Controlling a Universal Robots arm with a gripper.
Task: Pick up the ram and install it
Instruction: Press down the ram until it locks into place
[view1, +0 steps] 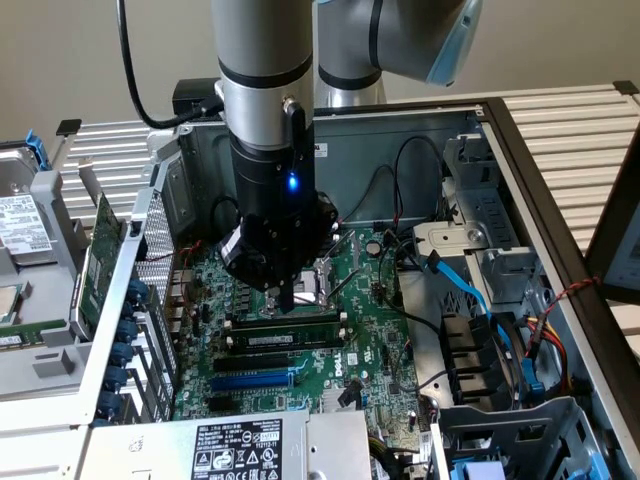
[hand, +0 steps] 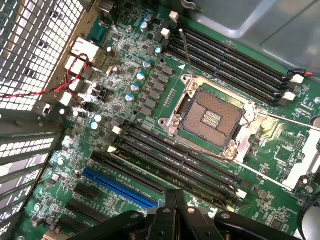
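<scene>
Lying open on its side, the grey metal PC case (view1: 500, 150) takes up most of the ext. view, w/ slatted panels behind it. The silver-and-black Universal Robots arm (view1: 265, 120) comes down from above into the middle of the case; a small blue light glows on its black wrist section. Under it is the green motherboard (view1: 370, 330), also seen close up in the wrist view (hand: 125, 65).

A grey box w/ a white sticker label (view1: 235, 447) sits at the near edge of the case. A green expansion card w/ a metal bracket (view1: 97, 262) stands outside the case wall on the ext. view's left. Blue and black cables (view1: 470, 290) run through the drive bay area on the ext. view's right.

On the board, the square CPU socket w/ a silver metal frame (hand: 212, 117) is open, w/ rows of long black slots (hand: 180, 162) on either side of it and a long blue slot (hand: 120, 188) beside the nearer row.

The black gripper (view1: 286, 300) is low over the slots next to the socket; its body shows at the picture's edge in the wrist view (hand: 170, 200). Cannot tell how far it is open, or whether it has hold of anything.

The ram, a long narrow green stick (view1: 290, 321), lies along the slot row right below the gripper, parallel to the slots. Cannot tell if it is touching the gripper or already seated. It is on the side nearer the blue slot, and has a white label (view1: 275, 340).
</scene>
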